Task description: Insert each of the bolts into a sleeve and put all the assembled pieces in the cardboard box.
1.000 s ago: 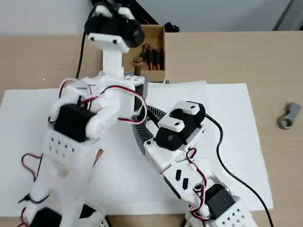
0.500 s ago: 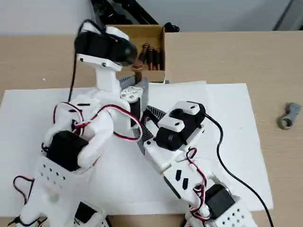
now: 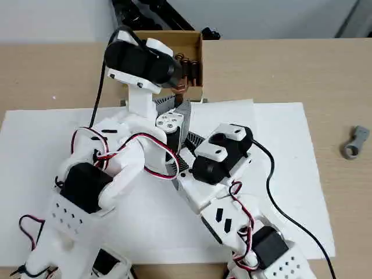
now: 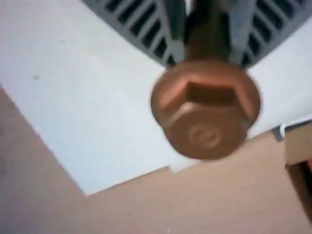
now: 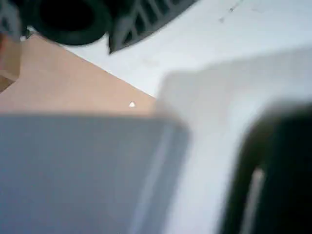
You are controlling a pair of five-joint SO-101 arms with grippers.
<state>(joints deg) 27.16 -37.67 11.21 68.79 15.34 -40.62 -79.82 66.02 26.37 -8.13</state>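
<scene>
A copper bolt [image 4: 204,112] fills the left wrist view head-on, its shaft clamped between the grey ribbed fingers of my left gripper [image 4: 204,29]. From above, that gripper [image 3: 179,102] holds the bolt [image 3: 181,87] just in front of the cardboard box [image 3: 195,92]. Several copper-and-dark assembled pieces [image 3: 189,67] lie inside the box. My right arm's wrist [image 3: 218,154] sits over the white sheet, and its gripper end is tucked under the left arm. In the right wrist view, a grey ribbed part [image 5: 146,19] and a dark ring [image 5: 68,19] are blurred.
A white paper sheet [image 3: 279,145] covers the middle of the wooden table. A small grey part [image 3: 354,142] lies off the sheet at the far right. Red and black cables loop around both arms. Dark equipment stands behind the box.
My left arm's wrist swung left and then back toward the box, and the bolt in its gripper now hangs nearer the box's front wall. The right arm has stayed still.
</scene>
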